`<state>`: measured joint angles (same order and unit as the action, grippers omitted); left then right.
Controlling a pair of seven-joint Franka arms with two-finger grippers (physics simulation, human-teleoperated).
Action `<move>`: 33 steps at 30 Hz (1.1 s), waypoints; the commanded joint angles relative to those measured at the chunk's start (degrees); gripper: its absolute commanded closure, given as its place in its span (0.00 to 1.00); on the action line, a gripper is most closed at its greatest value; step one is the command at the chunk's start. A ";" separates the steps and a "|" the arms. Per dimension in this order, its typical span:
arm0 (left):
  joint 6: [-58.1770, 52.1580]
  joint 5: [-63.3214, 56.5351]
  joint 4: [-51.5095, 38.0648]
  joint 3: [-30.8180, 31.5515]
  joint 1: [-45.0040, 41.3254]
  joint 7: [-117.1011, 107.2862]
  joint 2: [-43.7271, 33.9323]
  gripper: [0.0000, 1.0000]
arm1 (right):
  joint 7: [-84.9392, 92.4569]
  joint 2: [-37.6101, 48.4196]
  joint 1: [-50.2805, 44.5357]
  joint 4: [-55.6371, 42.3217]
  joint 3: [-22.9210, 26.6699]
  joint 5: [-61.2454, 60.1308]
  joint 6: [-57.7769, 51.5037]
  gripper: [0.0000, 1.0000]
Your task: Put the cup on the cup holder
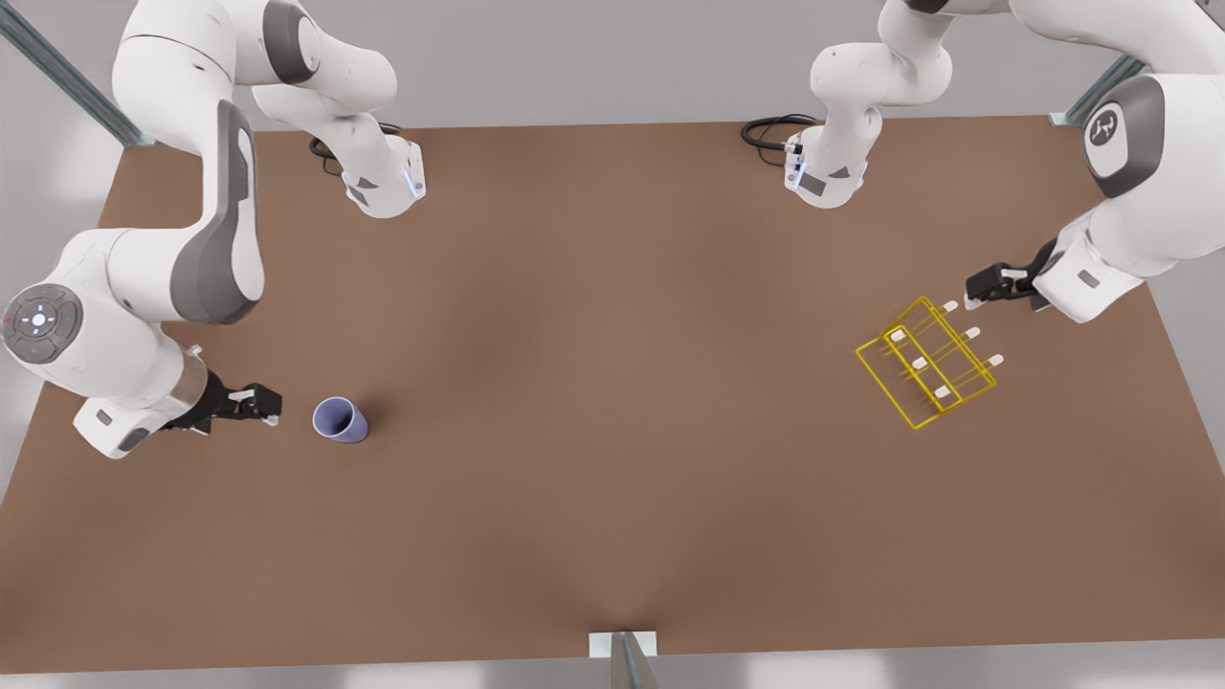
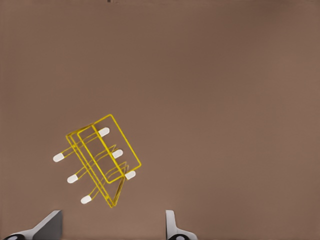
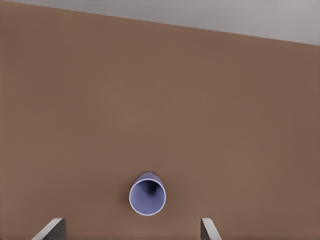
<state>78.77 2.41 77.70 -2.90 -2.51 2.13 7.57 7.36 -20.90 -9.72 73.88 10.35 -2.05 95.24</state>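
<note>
Front view. A brown table [image 1: 612, 402] carries two things, well apart. The cup [image 1: 340, 419] stands upright near the front view's left edge, its open mouth toward the camera. The cup holder [image 1: 925, 361], a yellow wire rack with white-tipped pegs, sits near the front view's right edge. The right gripper [image 1: 271, 406] is at the front view's left, just beside the cup and not touching it. The left gripper [image 1: 974, 295] is at the front view's right, near the rack's far corner and close to one white peg; whether it touches cannot be told. The spread of either pair of fingers cannot be judged from this angle.

Left wrist view. The cup holder [image 2: 102, 160] lies ahead of the left gripper [image 2: 113, 225] on the bare table [image 2: 225, 75]. The two fingertips [image 2: 50, 222] stand wide apart with nothing between them.

Right wrist view. The cup [image 3: 147, 194] stands on the table [image 3: 160, 100], just ahead of the right gripper [image 3: 132, 227], roughly in line with the gap. The fingertips [image 3: 54, 226] are spread wide, wider than the cup, and hold nothing.
</note>
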 commanded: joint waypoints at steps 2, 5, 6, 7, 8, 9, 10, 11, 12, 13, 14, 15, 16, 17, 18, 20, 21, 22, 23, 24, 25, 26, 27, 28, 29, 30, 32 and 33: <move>0.60 -0.04 -0.01 0.00 -0.04 -0.72 -0.01 0.00 | 0.29 0.07 0.05 0.21 -0.07 -1.20 0.12 0.00; 0.51 -0.13 -0.09 0.00 -0.22 -0.64 1.30 0.00 | -0.06 -0.19 -1.88 0.74 -0.68 -1.21 -1.90 0.00; 0.42 -0.13 -0.09 0.00 -0.13 -0.64 1.31 0.00 | -0.07 -0.63 -1.88 0.92 -0.68 -1.21 -2.08 0.00; 0.51 -0.21 -0.09 -0.09 -0.13 -0.64 1.39 0.00 | 0.37 -1.42 -2.14 1.35 -0.85 -1.21 -2.08 0.00; 0.51 -0.22 -0.09 -0.09 -0.22 -0.64 1.57 0.00 | 0.64 -2.82 -3.29 1.71 -0.86 -0.51 -2.51 0.00; 0.51 -0.30 -0.09 -0.09 -0.22 -0.64 2.01 0.00 | 0.02 -4.67 -3.20 1.62 -0.77 -0.94 -4.01 0.00; 0.51 -0.30 -0.09 -0.09 -0.22 -0.64 2.27 0.00 | -0.24 -4.85 -3.64 2.93 -0.77 -0.85 -4.01 0.00; 0.51 -0.30 -0.09 -0.09 -0.22 -0.64 2.54 0.00 | -2.51 -4.24 -3.72 7.83 -0.86 -1.20 -3.83 0.00; 0.34 -0.30 -0.09 -0.09 -0.22 -0.64 2.54 0.00 | -5.33 -0.03 -4.08 14.43 -2.35 -0.51 -2.09 0.00; 0.25 -0.30 -0.09 -0.09 -0.22 -0.64 2.54 0.00 | -5.25 8.30 -4.08 28.45 -2.44 -0.07 8.94 0.00; 0.25 -0.30 -0.09 -0.09 -0.22 -0.64 2.54 0.00 | -5.07 10.80 -3.99 37.30 -2.44 0.90 18.93 0.00; 0.16 -0.30 -0.09 -0.09 -0.31 -0.64 2.54 0.00 | -4.81 10.62 -3.46 37.30 -2.44 0.90 20.60 0.00; 0.07 -0.30 -0.09 -0.09 -0.31 -0.64 2.54 0.00 | -4.64 9.74 -3.37 37.13 -2.44 0.90 22.88 0.00; 0.07 -0.30 -0.09 -0.09 -0.31 -0.64 2.54 0.00 | -3.41 7.20 -3.02 36.87 -2.44 0.90 26.04 0.00; 0.07 -0.30 -0.09 -0.09 -0.31 -0.64 2.54 0.00 | -2.17 4.74 -2.58 35.20 -2.44 0.90 26.84 0.00; 0.07 -0.30 -0.09 -0.09 -0.31 -0.64 2.54 0.00 | -0.33 0.69 -1.44 30.63 -2.44 0.90 25.88 0.00; 0.07 -0.21 -0.09 -0.09 -0.31 -0.64 2.54 0.00 | 0.29 -0.72 -1.00 29.13 -2.44 0.82 25.08 0.00; -0.02 -0.30 -0.09 -0.09 -0.31 -0.64 2.54 0.00 | 0.37 -0.72 -1.00 29.04 -2.35 0.82 25.08 0.00; -0.02 -0.30 -0.09 -0.09 -0.31 -0.64 2.54 0.00 | 0.37 -0.81 -1.00 29.04 -2.35 0.64 25.17 0.00; -0.02 -0.21 -0.09 -0.09 -0.31 -0.64 2.54 0.00 | 0.37 -0.81 -1.00 29.04 -2.35 0.64 25.17 0.00; -0.02 -0.30 -0.09 -0.09 -0.31 -0.64 2.54 0.00 | 0.11 -0.89 -1.35 29.04 -2.44 0.55 25.26 0.00; -0.02 -0.30 -0.09 -0.09 -0.31 -0.55 2.54 0.00 | -0.15 -0.98 -1.53 29.30 -2.44 0.46 25.26 0.00; -0.10 -0.30 -0.09 -0.09 -0.31 -0.55 2.54 0.00 | -0.24 -1.60 -1.70 29.48 -2.44 0.46 25.35 0.00; -0.28 -0.30 -0.09 -0.09 -0.31 -0.55 2.54 0.00 | -0.24 -1.86 -1.70 29.48 -2.44 0.46 25.78 0.00; -0.28 -0.30 -0.09 -0.09 -0.39 -0.64 2.54 0.00 | -0.24 -2.12 -1.70 29.48 -2.44 0.46 25.96 0.00; -0.54 -0.30 -0.09 -0.09 -0.48 -0.55 2.54 0.00 | -0.06 -2.65 -1.62 29.48 -2.44 0.46 26.05 0.00; -0.63 -0.30 -0.09 -0.09 -0.66 -0.55 2.54 0.00 | 0.02 -3.35 -1.53 29.57 -2.44 0.46 26.49 0.00; -0.63 -0.30 -0.09 -0.09 -0.66 -0.55 2.54 0.00 | -0.06 -3.44 -1.53 29.57 -2.44 0.46 26.49 0.00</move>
<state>78.44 2.14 77.63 -2.98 -3.19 1.61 10.19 6.60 -24.29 -11.27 103.45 7.90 -1.49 120.31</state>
